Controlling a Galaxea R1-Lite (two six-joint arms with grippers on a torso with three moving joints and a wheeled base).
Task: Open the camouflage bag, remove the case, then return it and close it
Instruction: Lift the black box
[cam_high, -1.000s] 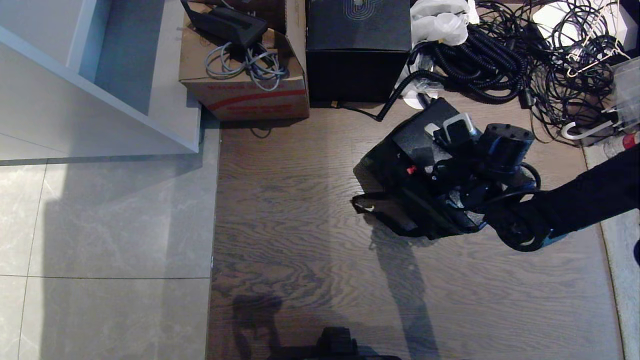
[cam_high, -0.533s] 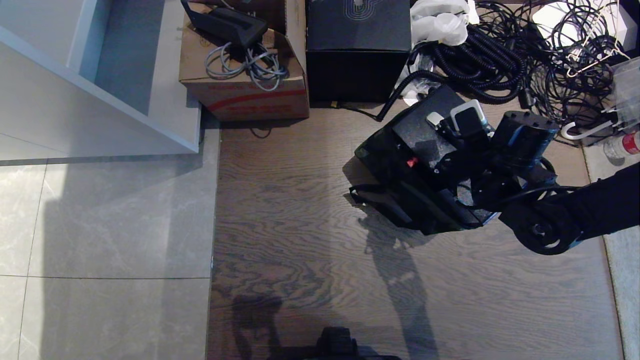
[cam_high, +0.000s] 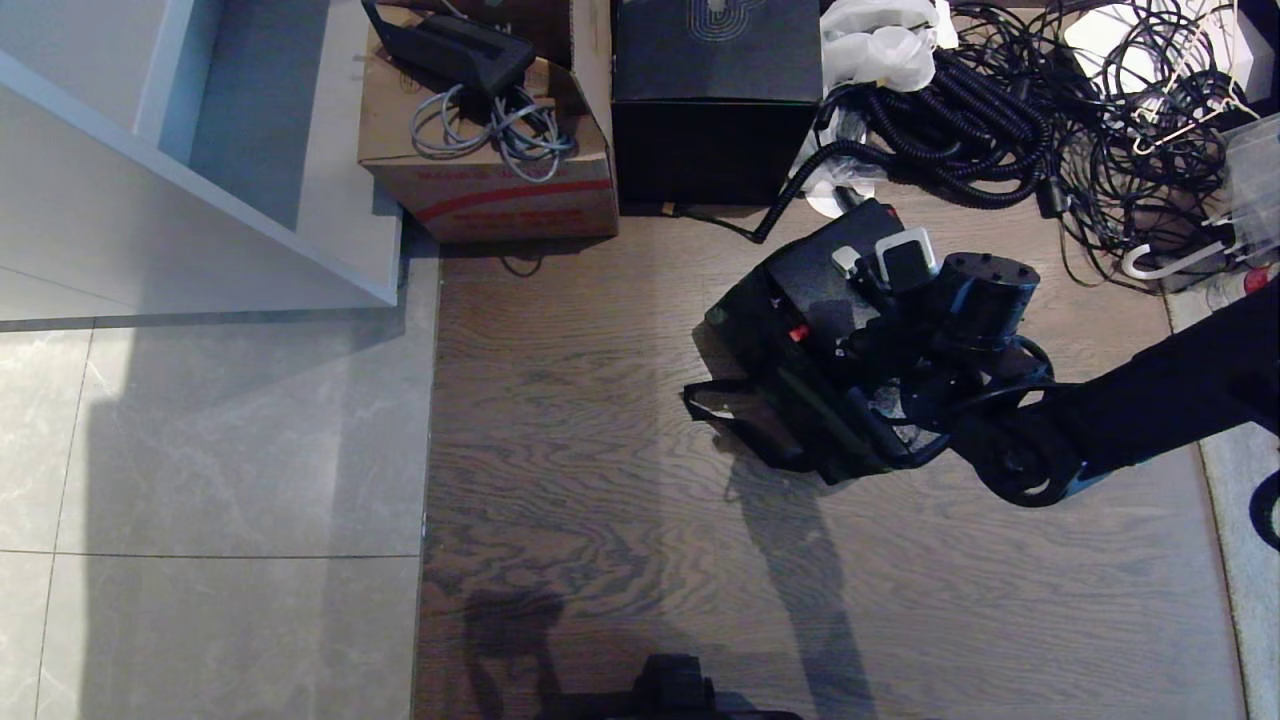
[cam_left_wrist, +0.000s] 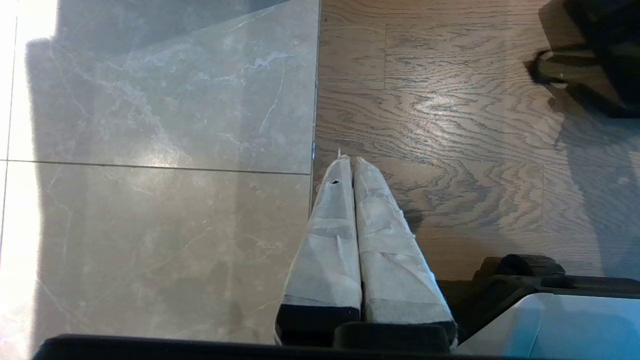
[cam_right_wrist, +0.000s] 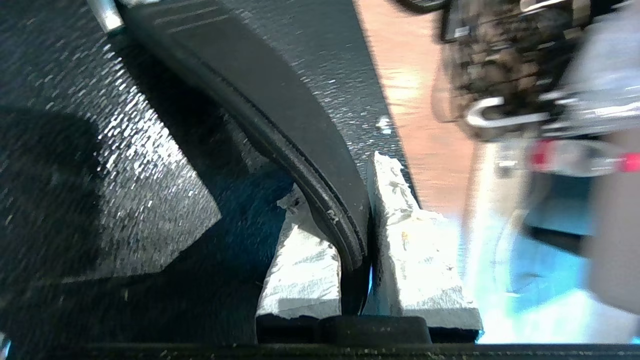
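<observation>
The camouflage bag (cam_high: 745, 325) lies on the wood floor, its black strap (cam_high: 715, 398) looping to the left and also showing in the left wrist view (cam_left_wrist: 555, 75). The dark, speckled case (cam_high: 825, 265) sits tilted at the bag's mouth; my right arm hides its near part. In the right wrist view my right gripper (cam_right_wrist: 340, 182) is shut on the case's black bar handle (cam_right_wrist: 280, 100), one silver end (cam_right_wrist: 106, 14) showing beyond it. My left gripper (cam_left_wrist: 350, 161) hangs shut and empty over the seam between tile and wood.
Behind the bag stand a black cube box (cam_high: 715, 90) and a cardboard box (cam_high: 490, 160) with cables. A tangle of black cables (cam_high: 1050, 110) fills the back right. A white cabinet (cam_high: 200, 170) is at the back left, a bottle (cam_high: 1240, 285) at the right.
My right arm swung toward the back right with the case, then came back to the left. Bag and case moved with it and now lie slightly further left.
</observation>
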